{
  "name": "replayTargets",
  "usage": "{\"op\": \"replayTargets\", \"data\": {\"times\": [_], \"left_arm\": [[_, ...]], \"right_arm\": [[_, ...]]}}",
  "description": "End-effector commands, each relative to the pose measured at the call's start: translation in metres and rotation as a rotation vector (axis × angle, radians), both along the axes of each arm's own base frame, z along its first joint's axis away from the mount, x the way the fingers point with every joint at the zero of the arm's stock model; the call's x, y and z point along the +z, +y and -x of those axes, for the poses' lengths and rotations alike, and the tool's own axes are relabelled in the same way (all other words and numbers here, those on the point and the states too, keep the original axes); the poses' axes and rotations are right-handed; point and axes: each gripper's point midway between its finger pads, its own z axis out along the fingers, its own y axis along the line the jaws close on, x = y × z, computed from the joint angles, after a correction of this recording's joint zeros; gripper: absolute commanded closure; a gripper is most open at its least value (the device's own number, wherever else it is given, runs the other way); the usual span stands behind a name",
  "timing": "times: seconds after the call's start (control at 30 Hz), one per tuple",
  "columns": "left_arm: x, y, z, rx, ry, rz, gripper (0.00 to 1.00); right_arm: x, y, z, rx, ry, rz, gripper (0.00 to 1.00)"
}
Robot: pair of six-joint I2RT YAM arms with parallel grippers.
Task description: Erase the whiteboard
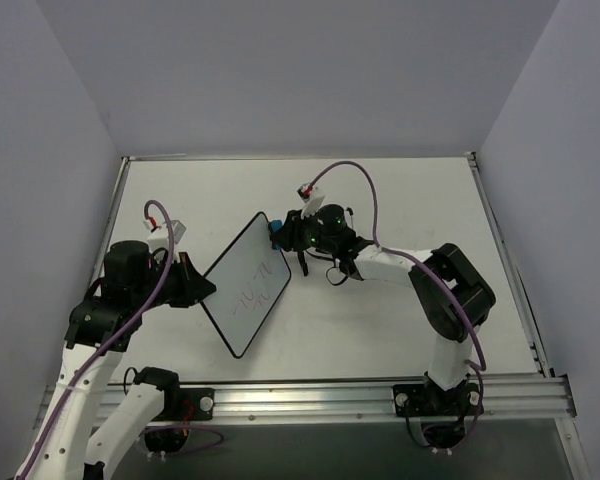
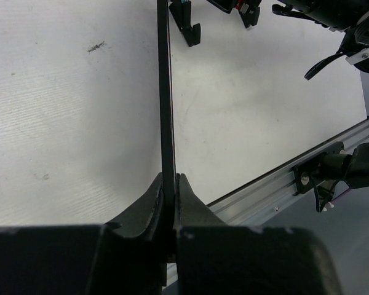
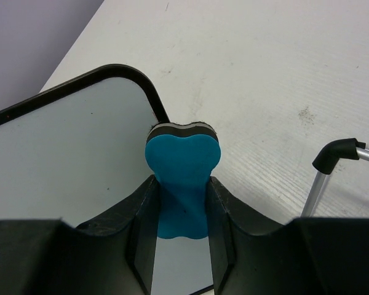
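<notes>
step: wipe | left fingers [image 2: 155, 201] clamped on whiteboard [image 1: 242, 300] rim, hold it steady | right fingers [image 3: 142, 221] clamped on eraser [image 3: 182, 161] at board's corner | press pad flat, sweep across scribbles [image 1: 258, 296]

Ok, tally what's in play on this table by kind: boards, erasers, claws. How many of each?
whiteboard: 1
blue eraser: 1
claws: 2 (left claw shut on the board's edge, right claw shut on the eraser)
Total: 4
</notes>
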Motion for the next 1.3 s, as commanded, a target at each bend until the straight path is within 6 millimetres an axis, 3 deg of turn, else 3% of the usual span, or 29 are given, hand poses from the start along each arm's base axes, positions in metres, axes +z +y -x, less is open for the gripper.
{"op": "replayTargets", "data": {"times": [0.0,0.13,0.17,0.4,0.63,0.8,0.97,1.27], "left_arm": [[0.020,-0.030,0.028,-0.211,0.005,0.102,0.98],[0.025,-0.030,0.019,-0.179,-0.014,0.114,0.98],[0.025,-0.031,0.017,-0.175,-0.017,0.116,0.98],[0.032,-0.037,0.006,-0.182,-0.047,0.145,0.98],[0.028,-0.042,-0.003,-0.184,-0.050,0.168,0.98],[0.028,-0.043,-0.006,-0.172,-0.050,0.183,0.98],[0.032,-0.039,-0.004,-0.145,-0.051,0.185,0.98],[0.030,-0.032,0.016,-0.126,0.034,0.168,0.98]], "right_arm": [[0.033,0.031,0.015,0.072,-0.075,-0.069,1.00],[0.040,0.050,0.053,0.129,-0.128,-0.102,1.00],[0.032,0.058,0.072,0.158,-0.118,-0.099,1.00],[0.049,0.094,0.146,0.260,-0.155,-0.180,1.00],[0.079,0.106,0.189,0.299,-0.181,-0.251,1.00],[0.081,0.097,0.191,0.220,-0.164,-0.285,1.00],[0.055,0.084,0.186,0.149,-0.122,-0.272,1.00],[0.031,0.045,0.143,0.016,-0.142,-0.213,1.00]]}}
